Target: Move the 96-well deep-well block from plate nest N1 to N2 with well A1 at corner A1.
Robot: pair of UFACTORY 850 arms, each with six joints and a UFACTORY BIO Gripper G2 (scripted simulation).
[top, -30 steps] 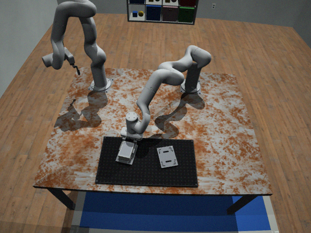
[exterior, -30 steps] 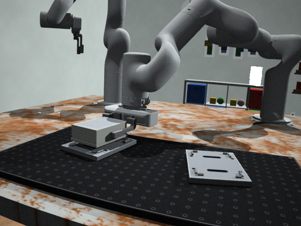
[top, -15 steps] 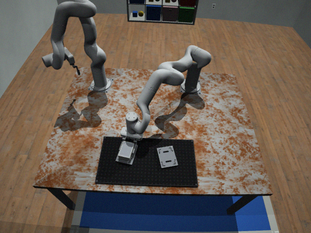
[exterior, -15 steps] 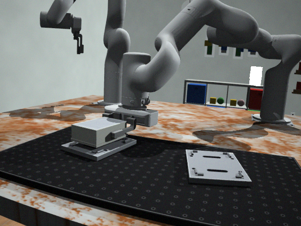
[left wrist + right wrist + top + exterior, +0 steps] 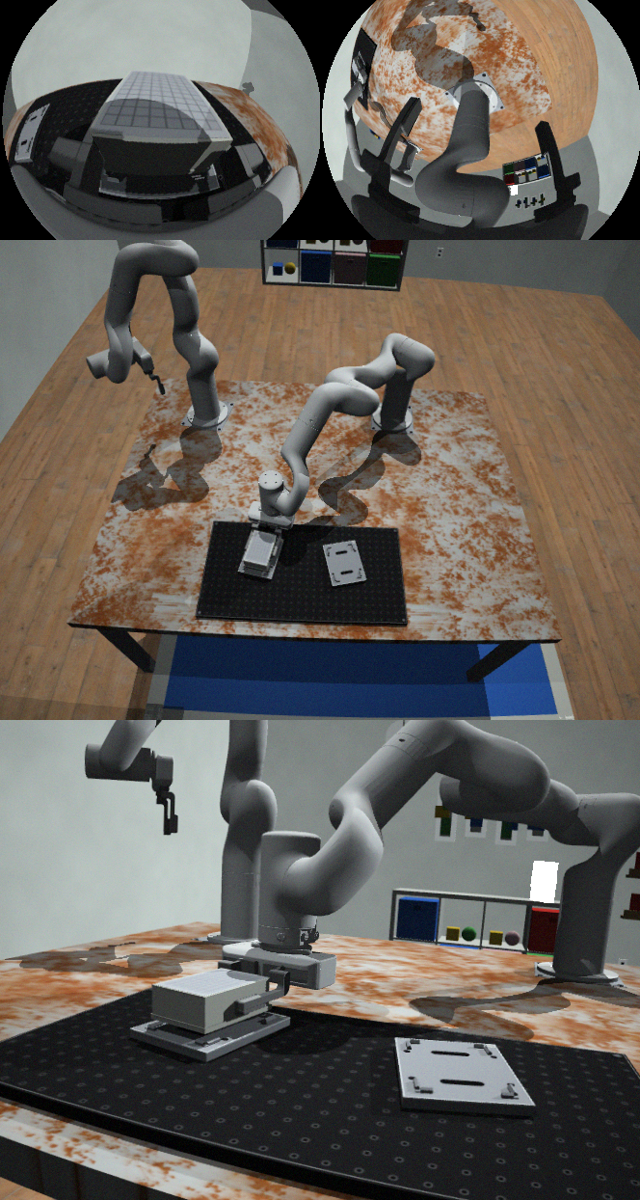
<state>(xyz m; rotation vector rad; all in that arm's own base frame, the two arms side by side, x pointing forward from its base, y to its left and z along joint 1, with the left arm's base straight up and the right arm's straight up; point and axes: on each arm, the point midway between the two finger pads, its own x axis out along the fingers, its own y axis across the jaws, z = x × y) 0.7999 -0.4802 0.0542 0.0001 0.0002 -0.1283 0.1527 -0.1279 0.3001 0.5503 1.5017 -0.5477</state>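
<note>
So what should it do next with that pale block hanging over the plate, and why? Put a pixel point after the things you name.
Probably ease the block [image 5: 259,548] [image 5: 178,1003] [image 5: 160,106] straight down a touch before letting go. The left gripper [image 5: 262,546] [image 5: 221,994] [image 5: 160,153] grips its sides, it looks roughly lined up with nest N2 [image 5: 254,573] [image 5: 173,1044] [image 5: 145,195], and the exterior view shows a gap beneath it.

Plank floor [image 5: 563,410] [image 5: 572,73]; grey wall [image 5: 495,265] [image 5: 320,823]; low shelf unit [image 5: 333,285] [image 5: 484,919] against wall.

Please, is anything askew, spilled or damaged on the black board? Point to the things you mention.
I see no spill or damage. Nests N1 [image 5: 344,564] [image 5: 454,1067] [image 5: 33,132] and N2 [image 5: 258,573] [image 5: 178,1041] [image 5: 141,188] look askew to the black board [image 5: 300,601] [image 5: 309,1102] [image 5: 73,104] [image 5: 367,44], turned opposite ways.
</note>
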